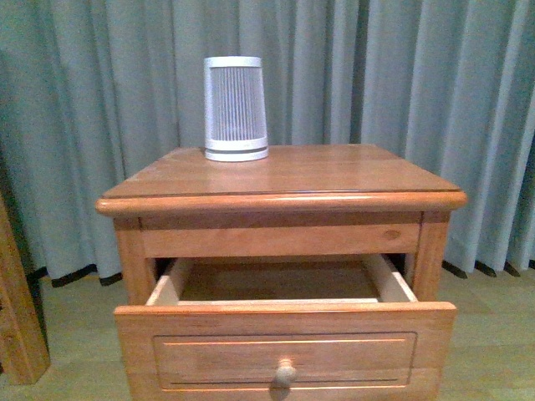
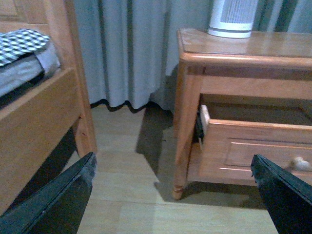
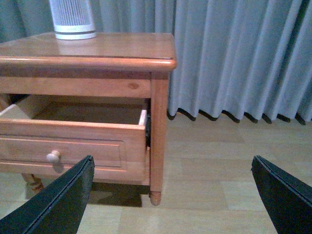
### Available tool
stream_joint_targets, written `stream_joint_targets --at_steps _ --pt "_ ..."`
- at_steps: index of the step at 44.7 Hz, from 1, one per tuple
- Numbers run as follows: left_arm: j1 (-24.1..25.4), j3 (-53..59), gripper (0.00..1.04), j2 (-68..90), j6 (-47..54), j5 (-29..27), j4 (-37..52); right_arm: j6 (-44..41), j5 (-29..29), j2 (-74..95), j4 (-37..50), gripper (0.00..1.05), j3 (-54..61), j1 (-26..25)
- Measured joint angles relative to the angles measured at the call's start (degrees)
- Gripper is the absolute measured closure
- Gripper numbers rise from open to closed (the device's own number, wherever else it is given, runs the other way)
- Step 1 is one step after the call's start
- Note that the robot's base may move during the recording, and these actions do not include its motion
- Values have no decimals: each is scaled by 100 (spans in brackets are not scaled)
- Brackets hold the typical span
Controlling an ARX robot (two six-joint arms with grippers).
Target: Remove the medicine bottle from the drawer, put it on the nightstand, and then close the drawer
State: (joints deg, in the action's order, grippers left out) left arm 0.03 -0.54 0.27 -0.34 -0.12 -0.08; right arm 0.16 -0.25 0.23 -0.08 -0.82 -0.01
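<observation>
The honey-brown nightstand (image 1: 334,171) stands straight ahead with its drawer (image 1: 284,344) pulled out; the pale interior that shows holds nothing visible. The medicine bottle is out of view in every frame. Neither arm appears in the front view. My left gripper (image 2: 174,168) hangs open over the floor to the left of the nightstand (image 2: 253,48), facing the drawer (image 2: 253,146) from the side. On the other side, my right gripper (image 3: 170,168) is open over bare floor beside the nightstand (image 3: 122,46) and its drawer (image 3: 78,141). Nothing lies between either pair of fingers.
A tall white-and-grey ribbed device (image 1: 235,109) stands at the back of the nightstand top. Grey curtains (image 1: 418,83) hang behind. A wooden bed frame (image 2: 44,122) with bedding lies left of the nightstand; its post (image 1: 17,317) shows at the front view's left edge.
</observation>
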Motion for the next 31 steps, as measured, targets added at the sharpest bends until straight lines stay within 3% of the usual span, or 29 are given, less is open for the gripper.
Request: stream_joint_targets --at_steps 11,14,17,31 --pt "-4 0 7 0 7 -2 0 9 28 4 -7 7 -2 4" --pt "-4 0 7 -2 4 -7 0 319 1080 372 -750 7 -214 306" --pt "-4 0 7 -2 7 4 0 398 1375 671 -776 7 -214 382" --pt "-4 0 7 0 7 7 0 214 944 3971 1871 7 -1189 -238"
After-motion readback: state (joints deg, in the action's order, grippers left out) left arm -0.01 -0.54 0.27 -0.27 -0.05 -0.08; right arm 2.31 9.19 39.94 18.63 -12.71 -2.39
